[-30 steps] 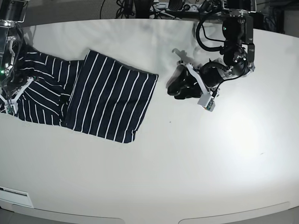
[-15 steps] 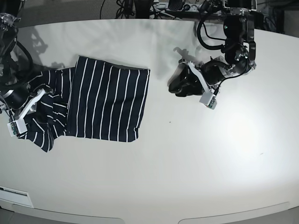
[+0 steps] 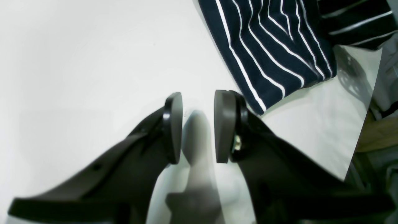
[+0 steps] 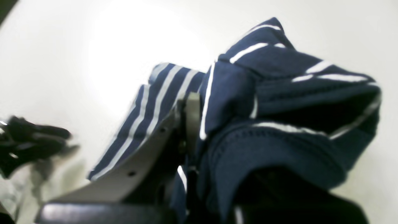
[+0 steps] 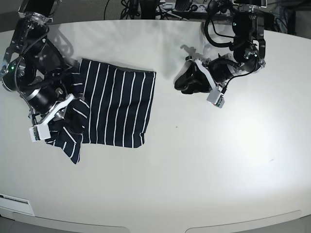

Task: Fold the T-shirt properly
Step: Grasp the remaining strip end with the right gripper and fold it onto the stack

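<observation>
the t-shirt (image 5: 114, 107), soft and limp, is laid on the counter (image 5: 194, 160) with its bunched end clamped in the right pincer (image 4: 189, 124), best gripped at hems; the left pincer (image 3: 197, 124) is held narrowly parted, empty.

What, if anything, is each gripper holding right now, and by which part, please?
The right gripper clamps a bunched end of the T-shirt, lifted off the table. The left gripper is open, holding nothing.

The right end effector (image 5: 65, 104) carried the T-shirt (image 5: 114, 107)'s bunched loose part toward 3 o'clock, over the folded panel's edge.
</observation>
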{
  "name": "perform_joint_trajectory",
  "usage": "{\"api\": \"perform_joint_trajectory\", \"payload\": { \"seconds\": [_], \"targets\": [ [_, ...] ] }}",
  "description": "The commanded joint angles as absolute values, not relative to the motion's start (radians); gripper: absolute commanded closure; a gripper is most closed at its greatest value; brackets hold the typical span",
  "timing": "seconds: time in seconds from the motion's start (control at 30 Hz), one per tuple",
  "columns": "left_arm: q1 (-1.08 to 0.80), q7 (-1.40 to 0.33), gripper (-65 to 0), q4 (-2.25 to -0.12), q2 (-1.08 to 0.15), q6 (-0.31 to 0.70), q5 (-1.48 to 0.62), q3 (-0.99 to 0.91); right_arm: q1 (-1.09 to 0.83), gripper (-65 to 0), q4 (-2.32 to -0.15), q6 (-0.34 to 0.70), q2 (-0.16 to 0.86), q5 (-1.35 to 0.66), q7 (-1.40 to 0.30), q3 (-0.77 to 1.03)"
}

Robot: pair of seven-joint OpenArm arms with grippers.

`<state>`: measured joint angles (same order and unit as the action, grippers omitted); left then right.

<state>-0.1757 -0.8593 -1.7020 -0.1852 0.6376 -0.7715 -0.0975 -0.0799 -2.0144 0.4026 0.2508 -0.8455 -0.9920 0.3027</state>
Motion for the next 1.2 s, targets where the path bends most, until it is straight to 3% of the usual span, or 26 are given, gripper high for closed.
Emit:
{"api": "perform_joint_trajectory", "payload": {
  "seconds": [0.0,0.4,0.7,0.93,1.13,1.17],
  "targets": [
    [-0.175,-0.839,-19.5,-1.720,-0.188,0.644,-0.796,-0.099,-0.063,0.0,-2.033,0.414,0.245,-0.864,-0.962,0.309],
    [-0.177,-0.839,-19.5,-1.720,-0.188,0.644,-0.806,-0.099,-0.056,0.0,-2.033,0.476,0.113,-0.883,-0.963,0.307],
    [-0.177,-0.839,-19.5,-1.720,-0.188,0.644,-0.806,-0.099,-0.058,0.0,-2.033,0.603,0.113,-1.149,-1.072,0.307],
    [-0.177,-0.839,-19.5,-1.720,-0.188,0.645,-0.807,-0.099,-0.058,0.0,-2.031,0.577,0.111,-1.082,-1.066,0.287],
    [-0.177,-0.839,-19.5,-1.720,-0.188,0.645,-0.814,-0.099,-0.058,0.0,-2.026,0.564,0.111,-1.025,-1.023,0.164],
    [-0.177,-0.839,-19.5,-1.720,-0.188,0.644,-0.814,-0.099,-0.057,-5.2,-2.026,0.565,0.111,-1.001,-1.008,0.133]
  ]
}}
